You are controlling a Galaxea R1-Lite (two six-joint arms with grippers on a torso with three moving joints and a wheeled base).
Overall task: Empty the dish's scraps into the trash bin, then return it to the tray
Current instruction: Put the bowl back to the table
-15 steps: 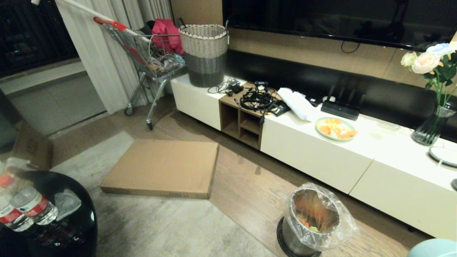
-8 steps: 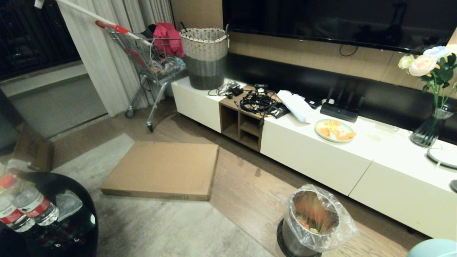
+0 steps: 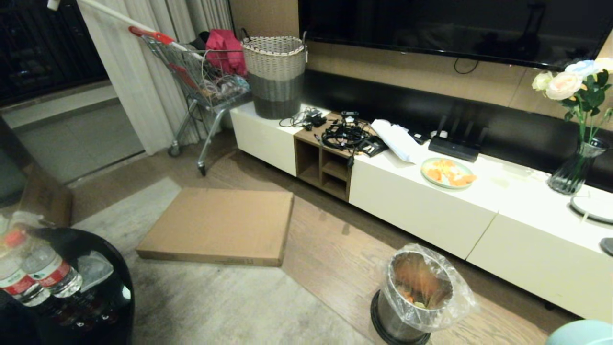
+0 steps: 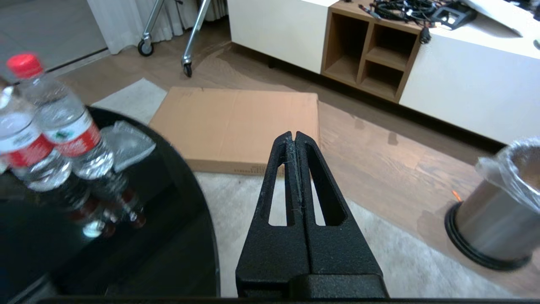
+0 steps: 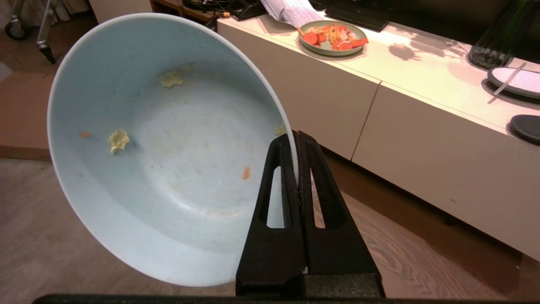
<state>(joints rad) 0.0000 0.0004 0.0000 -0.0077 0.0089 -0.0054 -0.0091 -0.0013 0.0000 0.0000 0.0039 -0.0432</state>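
Few scraps (image 5: 119, 139) cling inside the dish (image 5: 168, 147), pinched by the right gripper (image 5: 296, 141); the view has drifted slightly, bin (image 3: 421, 297) already fed, so tray return looms.

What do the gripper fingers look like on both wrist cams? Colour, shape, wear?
Identical pair: the left gripper and right gripper have matte black, rough-textured fingers, each a long wedge tapering to a rounded tip with an elongated slot cut through it. Pale fuzz clings along the left's inner seam. No cables or markings visible.
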